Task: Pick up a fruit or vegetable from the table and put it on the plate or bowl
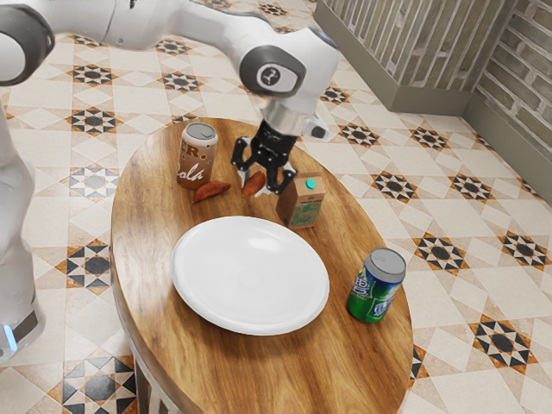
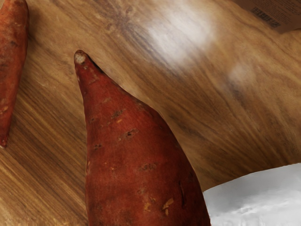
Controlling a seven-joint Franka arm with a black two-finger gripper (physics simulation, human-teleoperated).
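Pincer (image 1: 263, 178) hangs just above the middle of the exterior view, at the far side of the oval wooden desk (image 1: 147, 224). Its two black fingers are clamped on a potato (image 1: 253, 185) from both sides. The potato sits tilted between them, narrow end down, close over the wood. The arm (image 1: 216, 34) comes in from the upper left of the frame.

Just left of the potato a second potato (image 1: 211, 191) lies flat on the desk, apart from the first. Behind it, in the upper left of the desk, stands a brown cola can (image 1: 197, 155). Just right of the pincer a small carton (image 1: 301, 199) stands upright. A white plate (image 1: 249, 273) lies in the middle of the frame with nothing on it, below the pincer and potato. A green can (image 1: 376, 285) stands to the plate's lower right, near the desk's edge.

In the wrist view the potato (image 2: 136, 165) looms right under the hand, its tip pointing away over the desk (image 2: 211, 94). The second potato (image 2: 11, 61) lies beside it with bare wood between. The plate's rim (image 2: 258, 197) shows on the potato's other side, and a carton corner (image 2: 277, 14) lies farther off.
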